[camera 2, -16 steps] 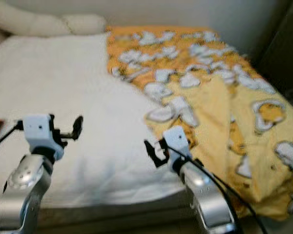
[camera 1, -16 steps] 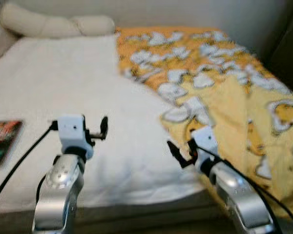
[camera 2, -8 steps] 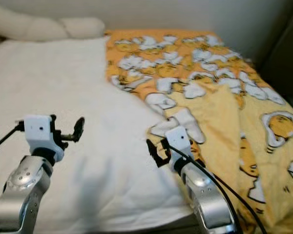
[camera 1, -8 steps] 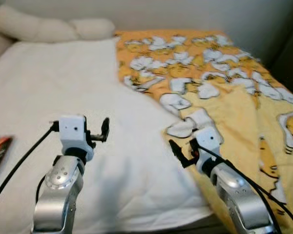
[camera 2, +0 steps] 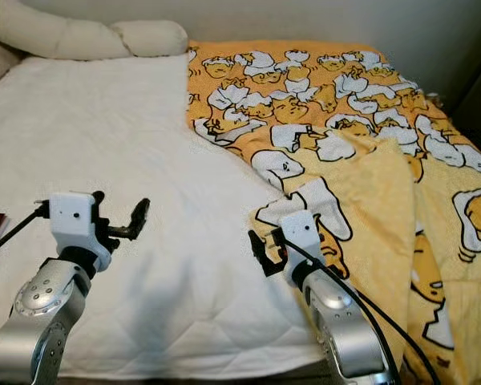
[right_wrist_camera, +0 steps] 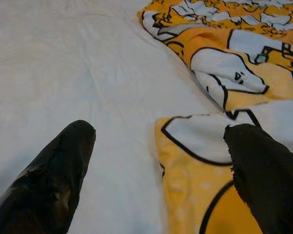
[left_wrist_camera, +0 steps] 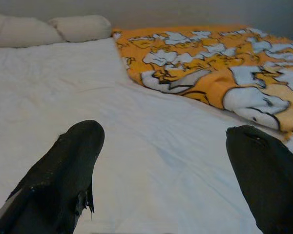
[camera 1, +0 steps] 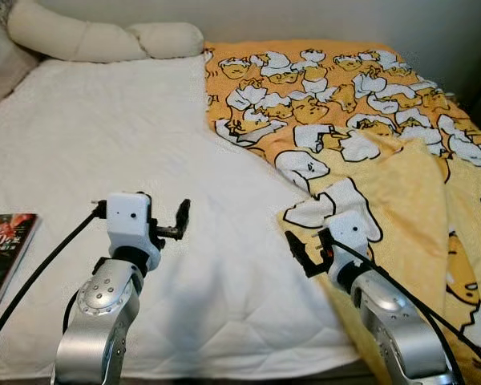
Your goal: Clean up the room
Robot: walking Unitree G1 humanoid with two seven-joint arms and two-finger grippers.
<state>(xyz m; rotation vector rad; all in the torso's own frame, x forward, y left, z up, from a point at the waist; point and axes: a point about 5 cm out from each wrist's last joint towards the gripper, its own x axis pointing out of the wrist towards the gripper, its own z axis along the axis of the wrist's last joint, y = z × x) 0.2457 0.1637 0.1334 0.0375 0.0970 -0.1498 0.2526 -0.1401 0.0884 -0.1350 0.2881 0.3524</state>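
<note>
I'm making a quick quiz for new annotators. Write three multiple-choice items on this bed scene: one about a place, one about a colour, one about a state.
1. Where does the book lie?
A. on the white sheet, robot's left
B. on the pillow
C. on the blanket

2. The blanket's ground colour?
A. blue
B. yellow-orange
C. grey

3. How are the right gripper's fingers?
A. shut on the blanket
B. shut, empty
C. open, empty

Answers: A, it rests at the sheet's left edge; B, yellow-orange with white cartoon figures; C, the right wrist view shows both fingers apart above the blanket's edge.
</note>
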